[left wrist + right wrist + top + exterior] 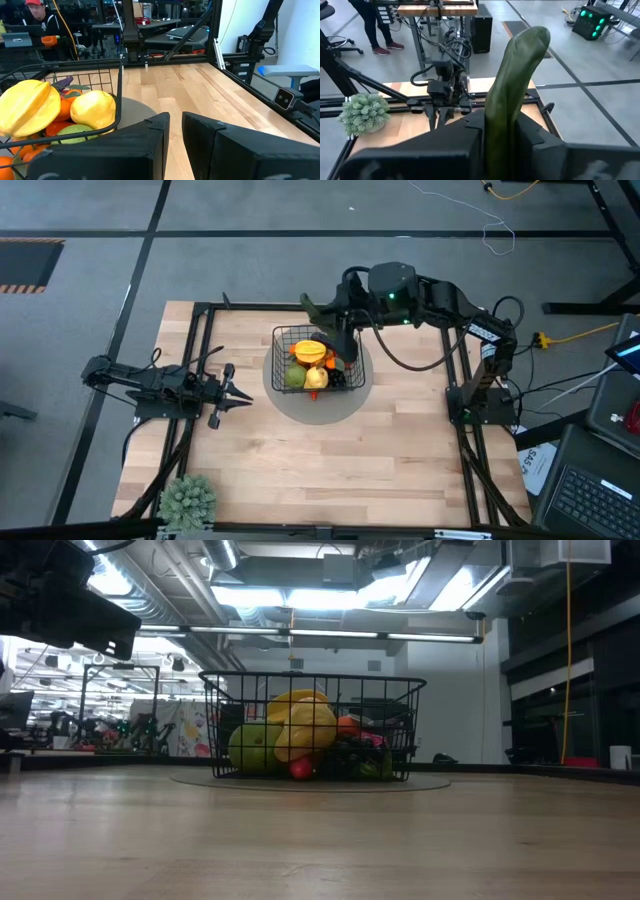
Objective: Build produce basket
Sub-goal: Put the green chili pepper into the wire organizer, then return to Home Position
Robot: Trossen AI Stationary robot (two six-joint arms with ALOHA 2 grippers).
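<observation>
The black wire basket (318,360) stands on a round grey mat at the table's middle. It holds toy produce: yellow pieces (95,107), a green apple (294,377), orange and red pieces and dark grapes (350,755). My right gripper (330,320) is over the basket's far rim, shut on a green cucumber (512,95). My left gripper (240,388) waits on the basket's left, low over the table, empty, with a narrow gap between its fingers (176,130). My right gripper pinches the cucumber between its two fingers by its lower part (500,135). The fingers come from the table's right and point left. The cucumber's free end (310,307) sticks out past the fingertips. It is lifted clear, above the basket's far rim.
A spiky pale-green potted plant (188,500) stands at the table's near left corner. Black frame rails (200,330) run along the table's edges. Bare wood lies near and right of the basket. People and desks show in the room beyond.
</observation>
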